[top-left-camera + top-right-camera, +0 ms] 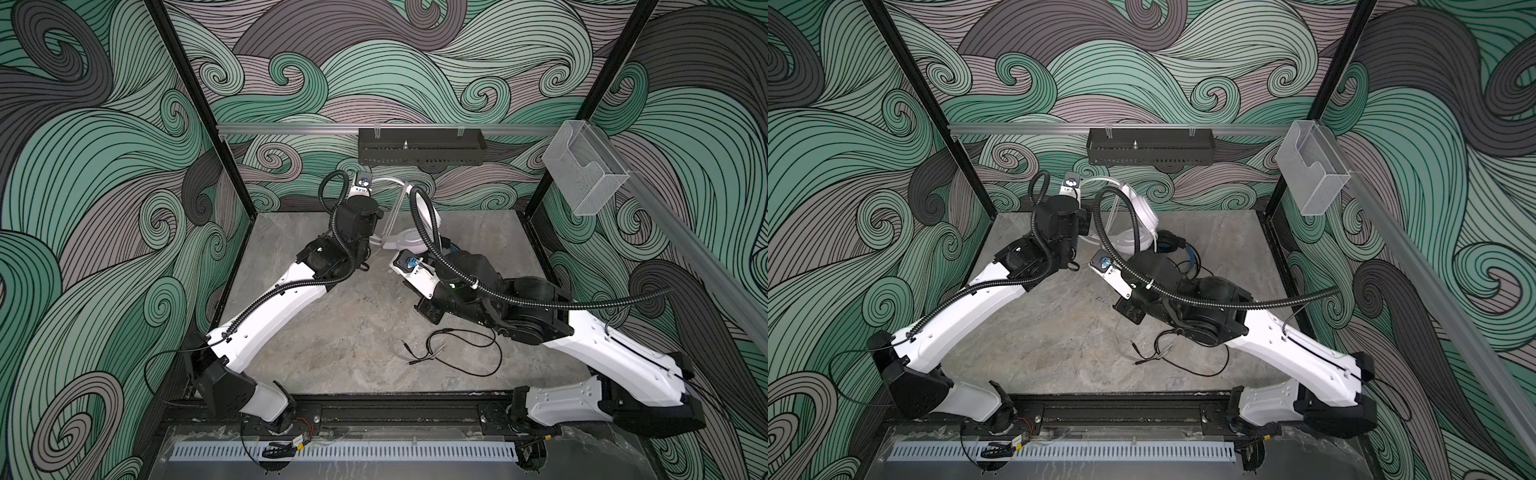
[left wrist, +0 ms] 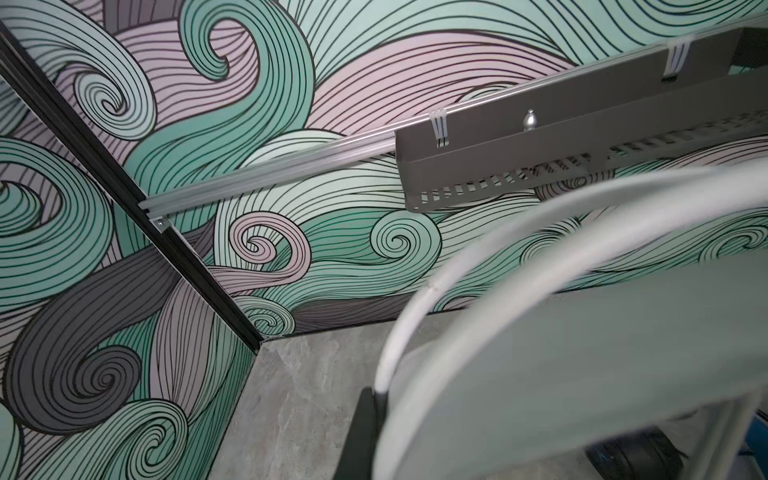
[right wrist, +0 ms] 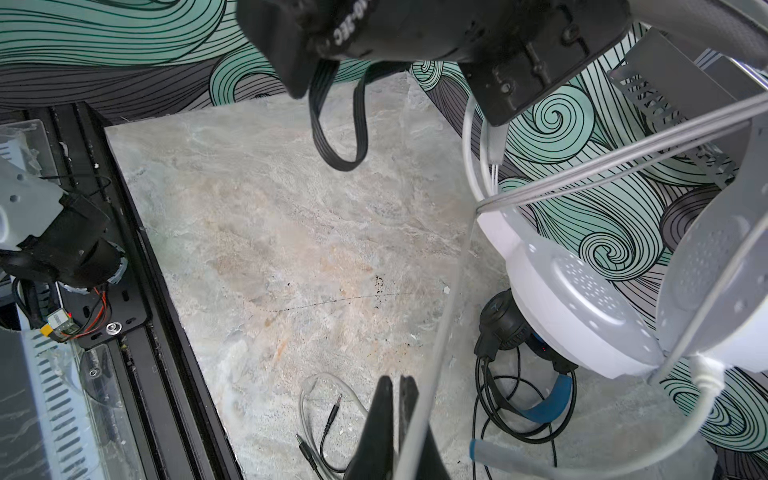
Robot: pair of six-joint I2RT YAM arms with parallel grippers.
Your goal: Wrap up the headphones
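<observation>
Here the left gripper [image 2: 374,399] clamps the white headset [image 3: 582,299] by its band above the back of the table [image 3: 291,208]. The right gripper [image 3: 397,399] is clenched against the pale cord [image 3: 711,390], grip unclear. The black headset [image 3: 505,322] lies on the table beneath.

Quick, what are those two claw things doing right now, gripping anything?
The left gripper: fingers closed on the white headphones, at the headband.
The right gripper: fingers closed on the pale cord.
</observation>
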